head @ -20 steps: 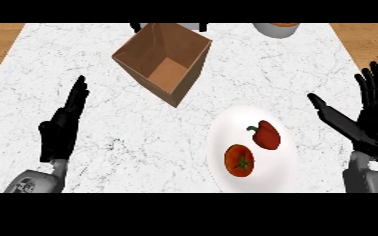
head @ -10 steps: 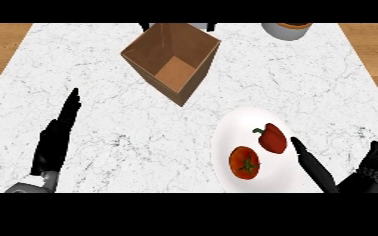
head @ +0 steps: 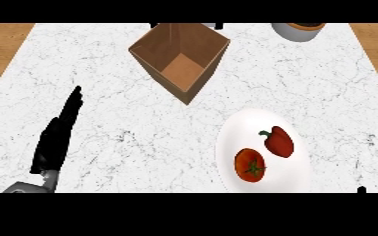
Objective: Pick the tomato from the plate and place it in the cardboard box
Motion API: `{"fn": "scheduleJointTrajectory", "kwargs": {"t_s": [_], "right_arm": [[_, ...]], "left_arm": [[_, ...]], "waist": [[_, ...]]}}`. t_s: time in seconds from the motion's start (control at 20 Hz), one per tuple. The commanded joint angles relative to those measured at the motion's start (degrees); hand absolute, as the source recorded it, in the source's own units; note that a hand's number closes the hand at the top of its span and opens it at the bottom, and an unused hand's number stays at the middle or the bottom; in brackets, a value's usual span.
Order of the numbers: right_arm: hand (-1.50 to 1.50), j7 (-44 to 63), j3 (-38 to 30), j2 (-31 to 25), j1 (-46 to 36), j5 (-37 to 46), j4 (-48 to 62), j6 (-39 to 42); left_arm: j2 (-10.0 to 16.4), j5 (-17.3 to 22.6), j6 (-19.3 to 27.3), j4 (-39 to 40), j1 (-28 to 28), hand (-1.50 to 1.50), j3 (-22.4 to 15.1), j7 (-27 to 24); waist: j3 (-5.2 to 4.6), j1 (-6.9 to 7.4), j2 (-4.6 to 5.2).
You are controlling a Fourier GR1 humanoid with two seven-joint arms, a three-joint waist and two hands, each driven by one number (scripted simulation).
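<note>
i see the tomato [head: 251,165] lying on the white plate [head: 240,130] at the worktop's [head: 111,70] near right, just beside a red pepper [head: 279,141]. the cardboard box [head: 181,57] sits open, well apart, farther back. my left robot hand [head: 55,140] rests at the left, fingers straight and pressed together. only a dark sliver of the right robot hand [head: 362,190] shows; i cannot tell its state.

The left hand [head: 55,141] stands at the view's left side, fingers straight, held together and pointing toward the far edge. Its grey forearm [head: 26,187] enters at the lower left corner. Of the right hand [head: 362,189], only a small black tip shows at the lower right edge.
</note>
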Motion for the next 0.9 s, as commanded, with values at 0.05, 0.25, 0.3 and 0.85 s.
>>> {"fn": "scheduleJointTrajectory", "kwargs": {"t_s": [0.05,0.25,0.3,0.85], "right_arm": [[-1.50,14.5,7.8,-5.7,7.0,9.4,-5.5,4.4],[-1.50,29.7,11.0,-6.1,5.3,20.2,-11.9,8.3],[-1.50,33.5,12.1,-4.7,4.5,23.4,-13.2,9.2],[-1.50,65.3,16.4,11.0,-9.8,49.5,-14.5,27.7]], "left_arm": [[1.4,0.3,-1.5,-1.7,0.3,0.00,0.3,0.9],[0.5,0.3,-1.9,-1.7,0.2,0.00,0.4,0.4],[0.9,0.3,-2.1,-1.4,-1.0,0.00,0.7,1.8],[-2.2,-1.9,-1.8,-0.9,2.7,0.00,2.0,-0.2]], "waist": [[-0.03,1.78,0.31],[0.07,1.47,0.11],[0.09,1.26,0.14],[0.40,-0.42,-0.64]]}}
